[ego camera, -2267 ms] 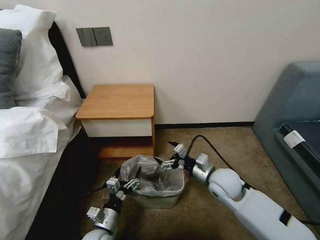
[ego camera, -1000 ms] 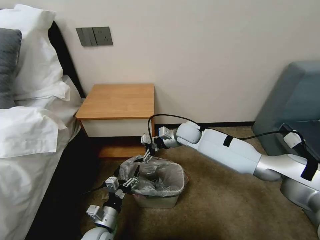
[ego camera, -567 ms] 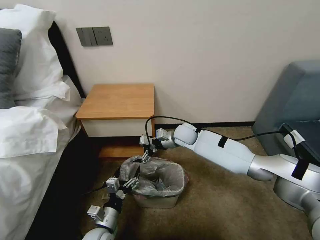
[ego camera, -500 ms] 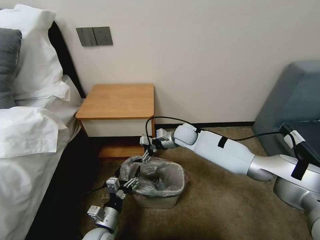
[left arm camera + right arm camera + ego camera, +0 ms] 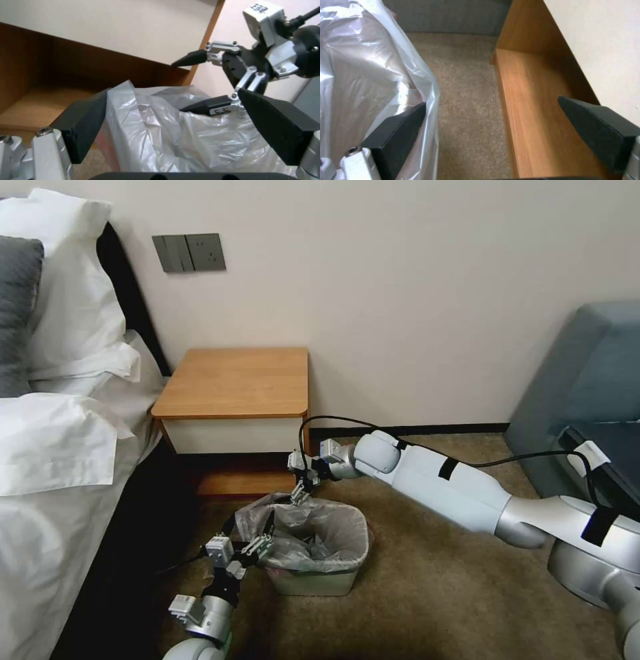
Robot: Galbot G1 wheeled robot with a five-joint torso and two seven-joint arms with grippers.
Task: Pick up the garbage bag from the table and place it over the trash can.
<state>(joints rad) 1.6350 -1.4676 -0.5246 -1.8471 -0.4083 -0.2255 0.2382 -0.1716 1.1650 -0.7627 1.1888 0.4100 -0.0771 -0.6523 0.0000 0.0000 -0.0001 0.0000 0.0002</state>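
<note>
Grey, crinkly film lines the can (image 5: 313,580): the bag (image 5: 313,530) sits inside it on the carpet, just in front of the table (image 5: 237,383), whose top is bare. Its mouth is spread and folded over most of the rim, puffed up in loose folds at the back corner nearest the table. A pinkish-red edge shows low at the can's front and right side.

At the far rim, between can and table, the right gripper (image 5: 301,488) hangs with its fingers parted and nothing clamped; in its wrist view one finger (image 5: 395,135) lies against the inside of the film, the other over the table's lower shelf. That placement suggests it is working the loose back edge down over the rim, or has let it go.

At the near-left corner, the left gripper (image 5: 257,543) is also spread; its wrist view shows the film bulging between its fingers (image 5: 83,125) without being pinched. It probably stands there to steady that corner while the opposite side is tended.

The film looks thin, translucent and springy, likely to creep back up unless tucked under the rolled rim. The job appears nearly done.
</note>
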